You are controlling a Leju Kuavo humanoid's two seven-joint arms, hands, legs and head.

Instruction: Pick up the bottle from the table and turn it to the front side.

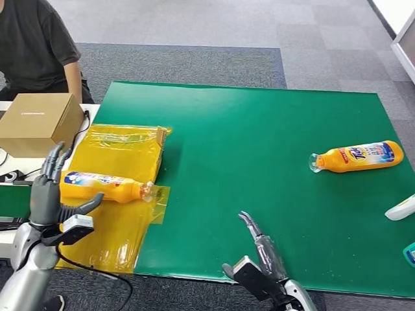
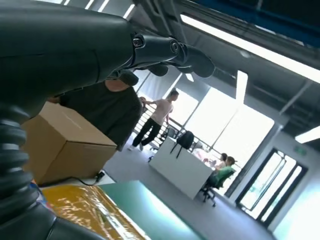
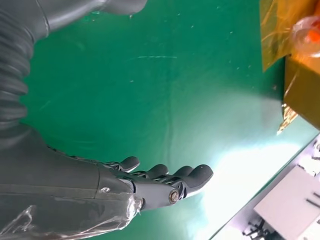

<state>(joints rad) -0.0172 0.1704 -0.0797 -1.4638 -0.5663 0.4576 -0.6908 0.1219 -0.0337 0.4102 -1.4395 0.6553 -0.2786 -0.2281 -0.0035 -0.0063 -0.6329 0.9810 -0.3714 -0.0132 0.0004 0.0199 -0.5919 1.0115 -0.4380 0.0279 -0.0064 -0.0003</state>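
Two orange bottles lie on their sides. One bottle [image 1: 102,186] rests on the yellow sheet [image 1: 112,227] at the table's left, label up, clear cap pointing right. The other bottle [image 1: 360,156] lies on the green mat [image 1: 244,162] at the far right, cap pointing left. My left hand [image 1: 51,191] is raised just left of the near bottle, fingers spread and upward, holding nothing. My right hand [image 1: 259,256] hovers open over the mat's front edge near the middle, fingers [image 3: 170,177] stretched out flat above the green surface.
A brown cardboard box [image 1: 39,123] stands at the back left, with a person in a black shirt [image 1: 36,42] seated behind it. A yellow-wrapped box [image 1: 120,152] sits behind the near bottle. White and teal items [image 1: 404,214] poke in at the right edge.
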